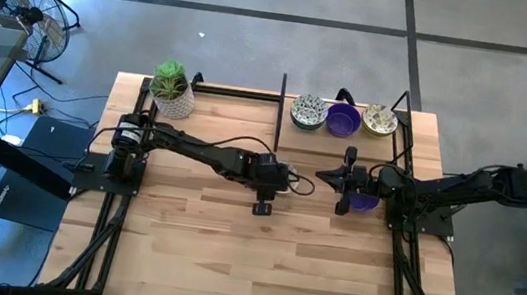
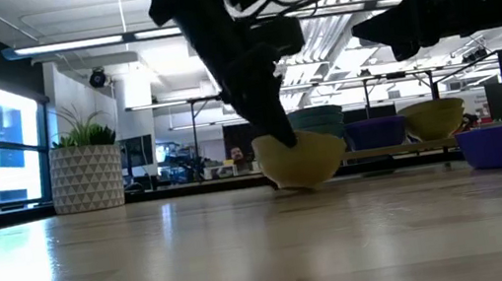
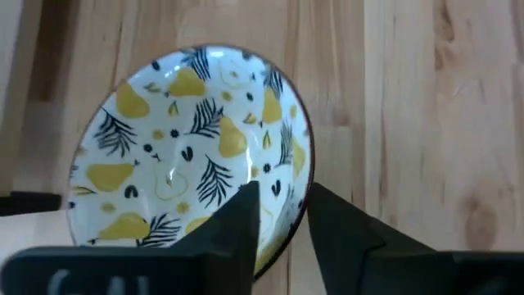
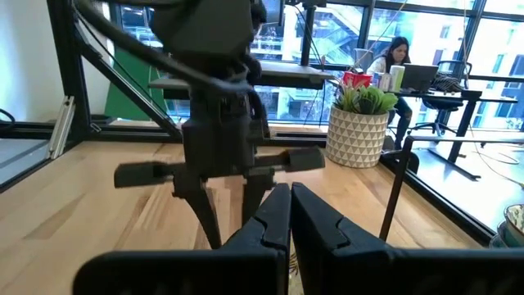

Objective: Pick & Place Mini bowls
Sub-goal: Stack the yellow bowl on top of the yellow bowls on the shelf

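A mini bowl (image 3: 188,156), white inside with yellow pears and dark leaves and yellowish outside (image 2: 302,161), sits tilted mid-table in my left gripper (image 3: 282,217), which is partly open. My right gripper (image 4: 291,217) is shut and empty. It hovers just right of that bowl (image 1: 332,179), pointing toward the table's left. A purple mini bowl (image 1: 367,204) stands on its base under the right arm. Three more mini bowls, two patterned (image 1: 308,113) (image 1: 380,120) and one purple (image 1: 343,121), stand in a row at the far edge. My left gripper straddles the patterned bowl's rim (image 3: 286,184), with one finger (image 3: 241,221) inside the bowl and the other (image 3: 348,233) outside its wall. The fingers come from above, slanting from the table's left. The bowl is tipped on edge, its lower side (image 2: 288,185) at the table top.
A white pot with a green plant (image 1: 172,89) stands at the far left corner. A black frame (image 1: 283,95) runs along the table's far edge and sides. Bare wood (image 1: 260,258) fills the near half of the table. A person sits at a desk in the room beyond.
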`<state>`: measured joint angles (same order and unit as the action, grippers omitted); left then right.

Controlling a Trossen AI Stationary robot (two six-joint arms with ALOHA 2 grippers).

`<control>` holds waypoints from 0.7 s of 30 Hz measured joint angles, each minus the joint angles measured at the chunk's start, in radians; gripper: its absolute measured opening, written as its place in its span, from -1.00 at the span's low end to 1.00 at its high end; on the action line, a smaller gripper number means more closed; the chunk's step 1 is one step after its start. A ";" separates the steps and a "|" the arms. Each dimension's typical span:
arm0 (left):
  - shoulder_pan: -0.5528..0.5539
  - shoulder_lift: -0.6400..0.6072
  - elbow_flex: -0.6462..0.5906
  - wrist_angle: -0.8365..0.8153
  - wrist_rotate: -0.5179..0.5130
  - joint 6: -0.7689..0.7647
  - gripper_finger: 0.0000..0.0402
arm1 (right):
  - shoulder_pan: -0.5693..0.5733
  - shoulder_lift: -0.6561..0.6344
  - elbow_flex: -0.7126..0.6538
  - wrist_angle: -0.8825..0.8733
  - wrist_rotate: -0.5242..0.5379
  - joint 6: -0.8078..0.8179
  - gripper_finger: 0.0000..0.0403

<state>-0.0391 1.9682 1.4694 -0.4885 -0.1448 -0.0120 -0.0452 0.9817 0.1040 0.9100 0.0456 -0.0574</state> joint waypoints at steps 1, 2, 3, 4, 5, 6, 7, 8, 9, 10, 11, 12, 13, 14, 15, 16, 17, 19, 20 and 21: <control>0.000 0.000 0.011 -0.013 0.001 0.000 -0.47 | 0.000 0.000 0.000 0.000 0.000 0.000 -1.00; 0.000 0.000 0.022 -0.022 0.006 0.000 -0.42 | 0.000 0.000 0.000 0.000 0.000 0.000 -1.00; 0.000 0.000 0.033 -0.035 0.013 0.004 -0.38 | 0.000 0.000 0.000 0.000 0.000 0.000 -1.00; 0.000 0.000 0.042 -0.049 0.017 0.004 -0.34 | 0.000 0.000 0.000 0.000 0.000 0.000 -1.00; 0.000 0.000 0.052 -0.066 0.017 0.005 -0.31 | 0.000 0.000 0.000 0.000 0.000 0.000 -1.00; 0.000 0.000 0.063 -0.086 0.018 0.005 -0.28 | 0.000 0.000 0.000 0.000 0.000 0.000 -1.00; 0.000 -0.001 0.074 -0.109 0.019 0.006 -0.27 | 0.000 0.000 0.000 0.000 0.000 0.000 -1.00; 0.000 -0.006 0.083 -0.137 0.019 0.004 -0.26 | 0.000 0.000 0.000 0.000 0.000 0.000 -1.00; 0.000 -0.012 0.089 -0.163 0.017 0.000 -0.27 | 0.000 0.000 0.000 0.000 0.000 0.000 -1.00; -0.002 -0.017 0.094 -0.173 0.004 -0.005 -0.28 | 0.000 0.000 0.000 0.000 0.000 0.000 -1.00; -0.008 -0.018 0.096 -0.169 -0.016 -0.014 -0.31 | 0.000 0.000 0.000 0.000 0.000 0.000 -1.00; -0.012 -0.018 0.096 -0.176 -0.045 -0.019 -0.35 | 0.000 0.000 0.000 -0.001 0.000 0.000 -1.00; -0.016 -0.024 0.094 -0.198 -0.071 -0.023 -0.41 | 0.000 0.000 0.000 -0.002 -0.001 0.000 -1.00; -0.026 -0.035 0.091 -0.222 -0.094 -0.028 -0.47 | 0.000 0.000 0.000 -0.003 -0.002 0.000 -1.00; -0.034 -0.048 0.091 -0.232 -0.113 -0.035 -0.54 | 0.000 0.000 0.000 -0.006 -0.003 0.001 -1.00; -0.041 -0.055 0.094 -0.217 -0.129 -0.040 -0.61 | 0.000 0.000 0.000 -0.007 -0.003 0.001 -1.00; -0.050 -0.060 0.098 -0.203 -0.144 -0.047 -0.69 | 0.000 0.000 0.000 -0.007 -0.003 0.001 -1.00; -0.065 -0.085 0.074 -0.211 -0.167 -0.059 -0.84 | 0.000 0.000 0.000 -0.008 -0.003 0.000 -1.00; -0.072 -0.095 0.057 -0.201 -0.181 -0.064 -0.92 | 0.000 0.000 0.000 -0.008 -0.003 0.000 -1.00; -0.076 -0.104 0.039 -0.150 -0.188 -0.065 -0.96 | 0.000 0.000 0.000 -0.008 -0.004 0.000 -1.00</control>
<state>-0.1149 1.8644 1.5079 -0.6384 -0.3327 -0.0767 -0.0451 0.9819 0.1036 0.9016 0.0418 -0.0574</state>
